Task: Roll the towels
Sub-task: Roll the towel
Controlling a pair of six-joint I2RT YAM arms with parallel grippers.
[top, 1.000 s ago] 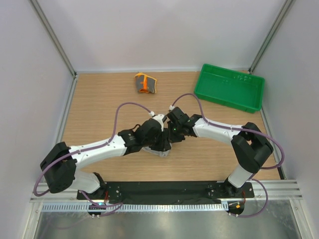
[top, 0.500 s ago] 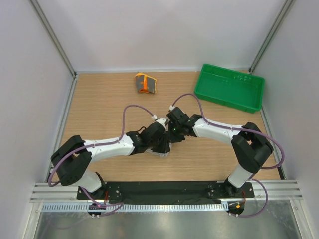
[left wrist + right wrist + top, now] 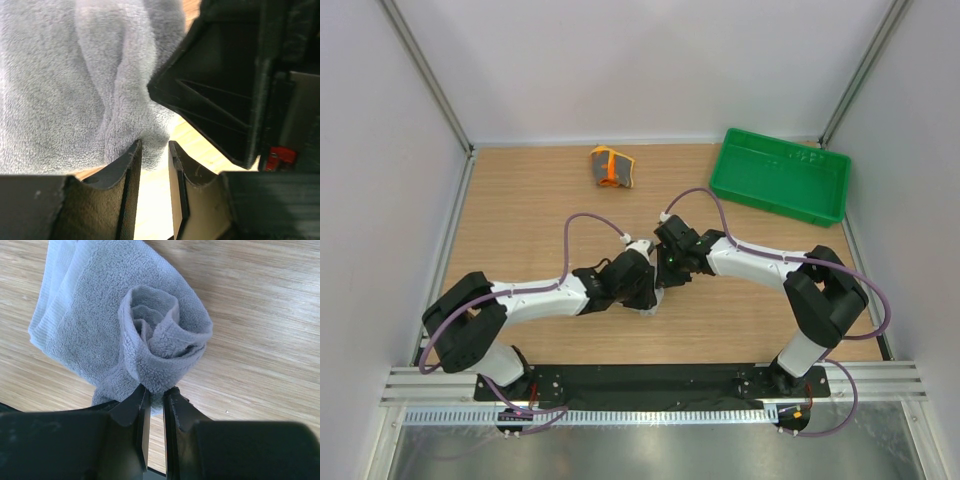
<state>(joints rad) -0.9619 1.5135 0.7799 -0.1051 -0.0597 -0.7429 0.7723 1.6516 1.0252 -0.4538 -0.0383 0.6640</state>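
The plain grey towel lies partly rolled on the wooden table, its roll end facing the right wrist camera. My right gripper is shut on the lower edge of that roll. My left gripper has its fingers close together, with a fold of the same grey towel between the tips. In the top view both grippers, left and right, meet at the table's middle and hide the grey towel. The orange and yellow towel lies rolled at the back.
A green plastic tray stands at the back right. The right gripper's black body is very close to my left fingers. Frame posts and white walls enclose the table on three sides.
The left arm's elbow swung inward and its gripper shifted slightly toward the right gripper at the towel. The right arm has hardly moved.
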